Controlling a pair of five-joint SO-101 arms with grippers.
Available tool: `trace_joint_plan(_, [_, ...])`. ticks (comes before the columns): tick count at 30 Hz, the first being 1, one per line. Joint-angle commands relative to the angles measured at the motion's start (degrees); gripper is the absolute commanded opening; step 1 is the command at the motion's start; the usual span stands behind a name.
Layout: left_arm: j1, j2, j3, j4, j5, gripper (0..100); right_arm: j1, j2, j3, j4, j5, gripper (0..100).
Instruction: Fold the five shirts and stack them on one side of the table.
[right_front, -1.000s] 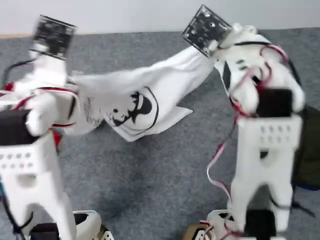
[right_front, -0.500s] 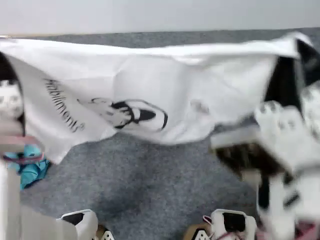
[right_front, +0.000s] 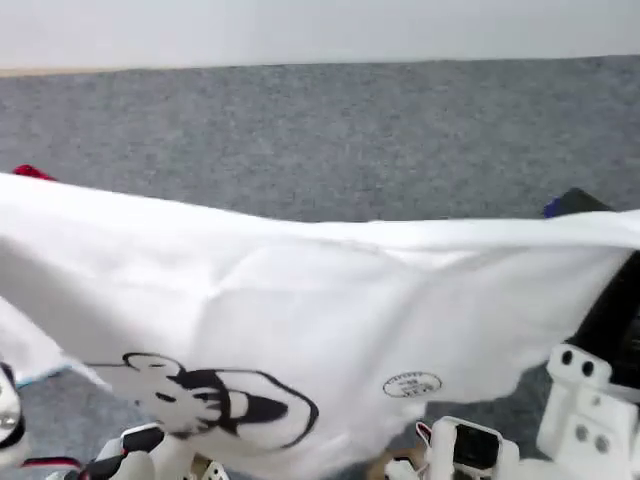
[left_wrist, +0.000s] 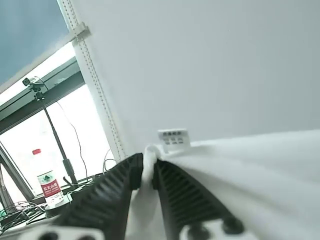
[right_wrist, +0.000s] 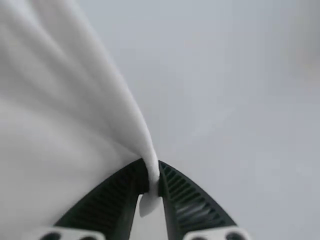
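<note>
A white shirt (right_front: 300, 310) with a black cartoon print (right_front: 215, 400) is stretched wide across the high view, held up off the grey table (right_front: 330, 140). My left gripper (left_wrist: 148, 167) is shut on one corner of the white shirt (left_wrist: 250, 175), near a small sewn label (left_wrist: 174, 137). My right gripper (right_wrist: 149, 182) is shut on another corner, and the white shirt (right_wrist: 55, 125) hangs away from it in folds. Part of an arm (right_front: 590, 410) shows at the lower right of the high view.
A red item (right_front: 30, 172) peeks out at the left edge of the table and a dark item (right_front: 575, 202) at the right, both just above the shirt's top edge. Arm bases (right_front: 465, 445) stand along the front edge. A window and a bottle (left_wrist: 46, 175) lie behind the left gripper.
The shirt went from hanging twisted between my grippers to spread wide and lifted. Both arms rose and drew toward the front, so the cloth now hangs nearer the camera.
</note>
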Motion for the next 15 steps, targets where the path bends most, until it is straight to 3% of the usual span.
trace_joint_plan(1, [-0.26,0.44,2.07,1.41,-1.32,1,0.92,1.45,-0.09,-0.92,1.05,1.1])
trace_joint_plan(11, [-0.26,0.44,5.41,1.41,-1.32,1,1.01,2.33,-0.44,-2.24,3.25,1.1])
trace_joint_plan(15, [-0.18,0.53,6.9,1.41,-1.32,1,1.01,3.03,-0.26,-9.27,5.98,1.1])
